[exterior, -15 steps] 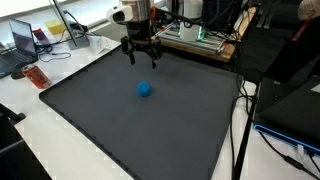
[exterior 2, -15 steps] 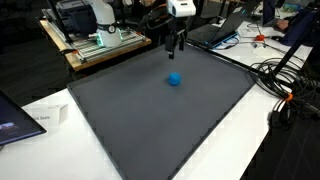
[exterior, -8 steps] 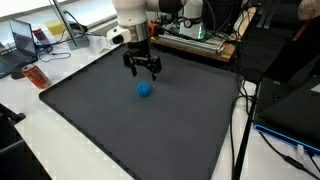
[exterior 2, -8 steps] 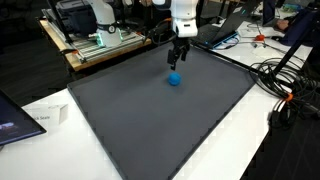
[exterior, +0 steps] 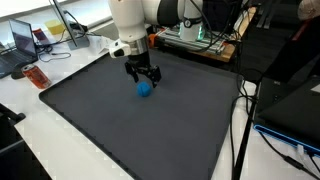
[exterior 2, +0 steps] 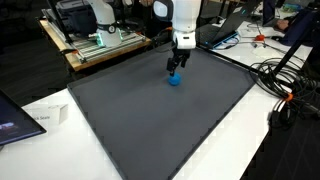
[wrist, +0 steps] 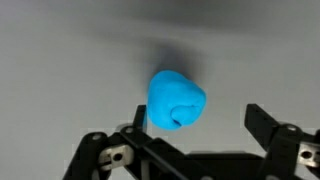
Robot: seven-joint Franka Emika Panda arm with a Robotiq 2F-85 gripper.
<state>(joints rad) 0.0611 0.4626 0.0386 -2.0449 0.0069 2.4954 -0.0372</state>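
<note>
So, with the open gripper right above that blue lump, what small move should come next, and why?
Probably lower straight down a little. The gripper hangs open just above the blue lump on the dark mat, and the wrist view shows the lump between the fingers.

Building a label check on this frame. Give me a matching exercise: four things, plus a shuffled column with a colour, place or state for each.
Things
1 ball
2 gripper
3 mat
4 laptop

Colour, place or state
A dark grey, spread flat
B open, just above the ball
C outside the mat, off past its edge
D blue, lying on the mat

Pairs: 1-D; 2-B; 3-A; 4-C
</note>
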